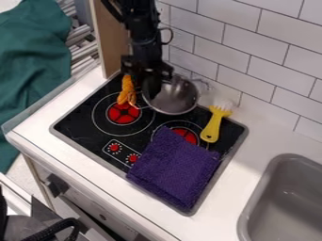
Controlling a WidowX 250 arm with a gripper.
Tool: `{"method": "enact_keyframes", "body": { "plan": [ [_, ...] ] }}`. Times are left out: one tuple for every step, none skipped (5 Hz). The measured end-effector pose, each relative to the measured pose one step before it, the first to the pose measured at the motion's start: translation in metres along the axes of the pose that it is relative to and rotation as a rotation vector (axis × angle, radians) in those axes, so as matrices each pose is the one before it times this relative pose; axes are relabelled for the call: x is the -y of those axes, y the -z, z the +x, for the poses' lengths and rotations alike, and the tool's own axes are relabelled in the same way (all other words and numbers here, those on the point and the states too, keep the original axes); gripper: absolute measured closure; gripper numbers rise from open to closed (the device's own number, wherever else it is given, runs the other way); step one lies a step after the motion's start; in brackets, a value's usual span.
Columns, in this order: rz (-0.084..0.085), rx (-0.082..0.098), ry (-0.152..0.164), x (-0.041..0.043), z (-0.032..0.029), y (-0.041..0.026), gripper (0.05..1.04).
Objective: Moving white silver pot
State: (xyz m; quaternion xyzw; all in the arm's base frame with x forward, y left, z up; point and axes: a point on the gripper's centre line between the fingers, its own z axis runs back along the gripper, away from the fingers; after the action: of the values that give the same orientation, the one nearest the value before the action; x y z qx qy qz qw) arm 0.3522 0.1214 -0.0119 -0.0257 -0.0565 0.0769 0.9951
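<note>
Camera view: at the stove's [78, 123] back edge, a silver pot [176, 98] is met by the tool [149, 90]; whether its rim is gripped cannot be told. Firm hold should be confirmed before any lift off the stove.

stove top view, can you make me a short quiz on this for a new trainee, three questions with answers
1. True or false: the purple cloth lies partly over a burner.

2. Which of these is the gripper at?
a) the purple cloth
b) the silver pot
c) the grey sink

3. Fill in the blank: the yellow brush lies with its bristles towards the ____ and its handle end away from it.

Key: 1 true; 2 b; 3 tiled wall.
</note>
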Motion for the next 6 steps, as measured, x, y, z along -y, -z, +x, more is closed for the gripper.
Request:
{"method": "enact_keyframes", "body": {
  "plan": [
    [0.0116,0.0475,0.0213,0.00140,0.00030,-0.01967,0.287],
    [0.0139,0.0482,0.0036,0.00467,-0.00894,-0.01815,0.082],
    [0.0241,0.0933,0.0110,0.01066,-0.01265,-0.02902,0.065],
    [0.0222,0.0297,-0.0143,0.01128,-0.01769,-0.01467,0.073],
    [0.0126,-0.0259,0.0245,0.01082,-0.01306,0.00147,0.073],
    [0.0457,-0.1071,0.0139,0.01129,-0.01304,0.00581,0.073]
  ]
}}
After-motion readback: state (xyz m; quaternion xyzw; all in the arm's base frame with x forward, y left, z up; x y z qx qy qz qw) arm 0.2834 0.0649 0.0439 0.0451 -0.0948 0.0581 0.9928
